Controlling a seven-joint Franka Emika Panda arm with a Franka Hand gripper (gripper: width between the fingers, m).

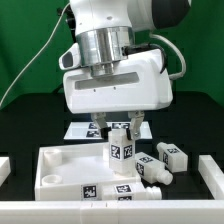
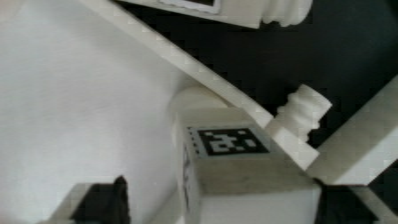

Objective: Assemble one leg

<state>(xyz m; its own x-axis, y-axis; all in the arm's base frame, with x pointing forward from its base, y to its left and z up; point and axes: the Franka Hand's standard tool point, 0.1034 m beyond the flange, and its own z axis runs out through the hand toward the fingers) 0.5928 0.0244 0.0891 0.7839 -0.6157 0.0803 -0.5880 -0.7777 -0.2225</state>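
Exterior view, item 1: claw (image 1: pixel 120 128), pointing straight down over the white tray (image 1: pixel 60 165). Jaws stand parted wider than the post between them. The wrist view shows a gap between one dark pad (image 2: pixel 112 200) and the post, so nothing appears to be held.

Item 2: leg (image 1: pixel 119 150), standing on the tray floor near its side on the exterior view's right. Long axis upright, tag (image 2: pixel 228 140) on its side, top directly beneath the claw and flanked by both jaws. Judgement: a straight closing of the jaws would take it.

Item 3: two spare legs (image 1: pixel 170 153) (image 1: pixel 150 170), lying flat by the tray's side on the exterior view's right.

Item 4: marker board (image 1: pixel 85 128), flat behind the tray.
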